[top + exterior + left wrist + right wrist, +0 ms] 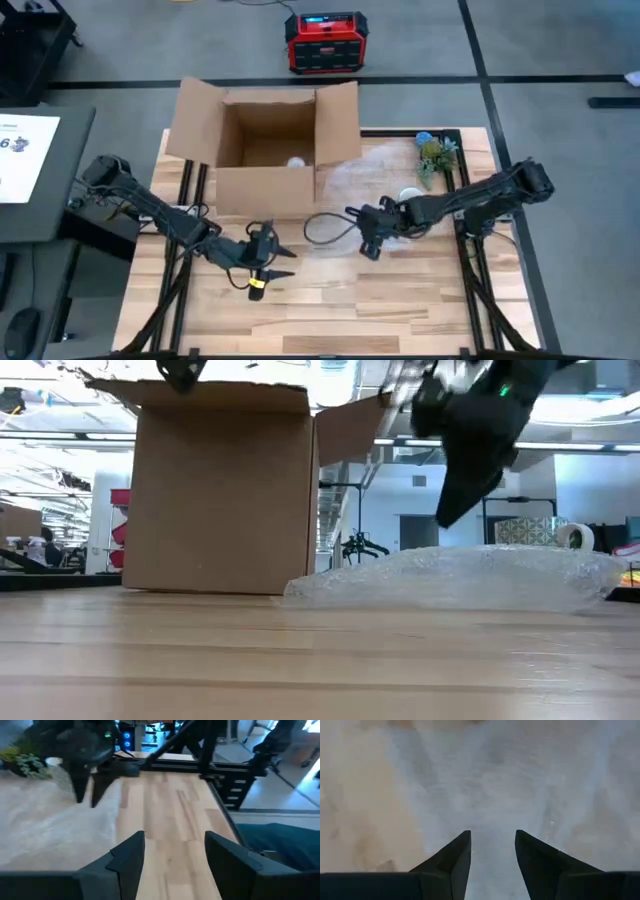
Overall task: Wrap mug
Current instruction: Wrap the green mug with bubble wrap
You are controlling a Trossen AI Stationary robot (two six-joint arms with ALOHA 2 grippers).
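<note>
A clear sheet of bubble wrap (365, 185) lies spread on the wooden table, in front of and to the right of the cardboard box. A white mug (410, 194) stands at the sheet's right part; in the low view only its top and handle (575, 537) show behind the wrap (460, 575). My right gripper (368, 245) hangs open just above the sheet's near edge, fingers pointing down (492, 842). Left of the sheet, my left gripper (285, 262) is open and level above bare wood (175, 847), pointing toward the table's right edge.
An open cardboard box (268, 150) stands at the table's far middle with a small white thing (297, 162) inside. A green artificial plant (437, 155) lies at the far right beside the mug. A black cable loop (325, 228) hangs by my right arm. Bare wood (330, 310) fills the near half.
</note>
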